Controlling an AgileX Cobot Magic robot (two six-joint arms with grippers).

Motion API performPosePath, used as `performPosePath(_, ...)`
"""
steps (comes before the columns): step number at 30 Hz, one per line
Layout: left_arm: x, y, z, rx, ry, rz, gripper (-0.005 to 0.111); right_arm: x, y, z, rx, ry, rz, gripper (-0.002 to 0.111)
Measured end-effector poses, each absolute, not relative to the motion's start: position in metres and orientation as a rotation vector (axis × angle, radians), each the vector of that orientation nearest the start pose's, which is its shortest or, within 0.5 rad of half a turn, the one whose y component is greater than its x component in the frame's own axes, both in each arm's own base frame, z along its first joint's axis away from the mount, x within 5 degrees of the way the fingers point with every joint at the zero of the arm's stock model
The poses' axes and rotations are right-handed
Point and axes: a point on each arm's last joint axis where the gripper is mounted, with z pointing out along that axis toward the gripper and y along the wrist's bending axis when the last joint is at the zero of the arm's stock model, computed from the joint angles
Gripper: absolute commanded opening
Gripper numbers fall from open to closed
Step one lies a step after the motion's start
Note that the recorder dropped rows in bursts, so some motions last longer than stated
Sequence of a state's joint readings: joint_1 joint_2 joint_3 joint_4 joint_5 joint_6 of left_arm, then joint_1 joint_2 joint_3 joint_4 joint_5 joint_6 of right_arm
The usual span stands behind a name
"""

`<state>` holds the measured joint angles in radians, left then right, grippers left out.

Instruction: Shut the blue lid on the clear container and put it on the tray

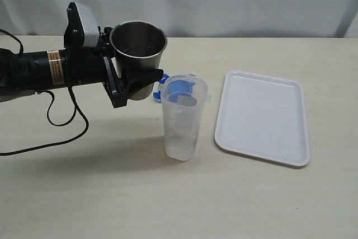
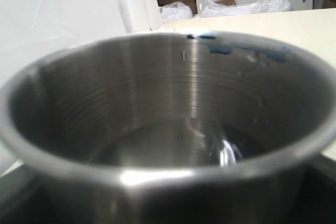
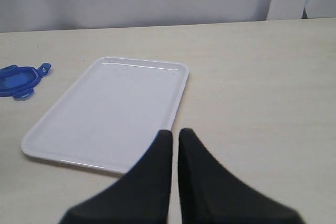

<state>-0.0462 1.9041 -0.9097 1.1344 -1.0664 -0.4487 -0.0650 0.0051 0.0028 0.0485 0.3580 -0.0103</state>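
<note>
Left fingers (image 1: 140,80) gripping the steel cup (image 1: 138,48) at upper left should have carried it level, wide of the clear container (image 1: 183,121); right fingers (image 3: 160,161) pressed together, empty.

**Hidden, clipped, blurred**
The metal cup (image 2: 168,129) fills the left wrist view, blurred at its near rim and cut by the picture's edges, and it covers the left claw (image 1: 150,74) there. In the exterior view the blue lid (image 1: 180,88) shows only through and beside the clear container (image 1: 183,127) in front of it. The right wrist view's edge clips that lid and the base of the right claw (image 3: 175,145).
</note>
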Motion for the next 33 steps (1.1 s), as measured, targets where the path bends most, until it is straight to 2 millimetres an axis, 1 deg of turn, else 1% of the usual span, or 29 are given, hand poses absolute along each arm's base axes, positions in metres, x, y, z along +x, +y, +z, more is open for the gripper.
performPosePath(9, 0.351, -0.089, 0.179, 0.973, 1.464, -0.577, 0.000, 0.053, -0.002, 0.180, 0.081, 1.847, -0.005, 0.004)
performPosePath(17, 0.353, -0.088, 0.181, 0.942, 1.463, -0.564, 0.000, 0.053, -0.002, 0.180, 0.081, 1.847, -0.005, 0.004)
performPosePath(19, 0.354, -0.092, 0.180, 0.928, 1.480, -0.552, 0.000, 0.053, -0.002, 0.180, 0.081, 1.847, -0.005, 0.004)
performPosePath(22, 0.353, -0.104, 0.177, 0.952, 1.498, -0.520, 0.000, 0.053, -0.002, 0.180, 0.081, 1.847, -0.005, 0.004)
performPosePath(26, 0.351, -0.114, 0.178, 0.966, 1.480, -0.525, 0.000, 0.053, -0.002, 0.180, 0.081, 1.847, -0.005, 0.004)
performPosePath(33, 0.354, -0.113, 0.180, 0.937, 1.465, -0.490, 0.000, 0.053, -0.002, 0.180, 0.081, 1.847, -0.005, 0.004)
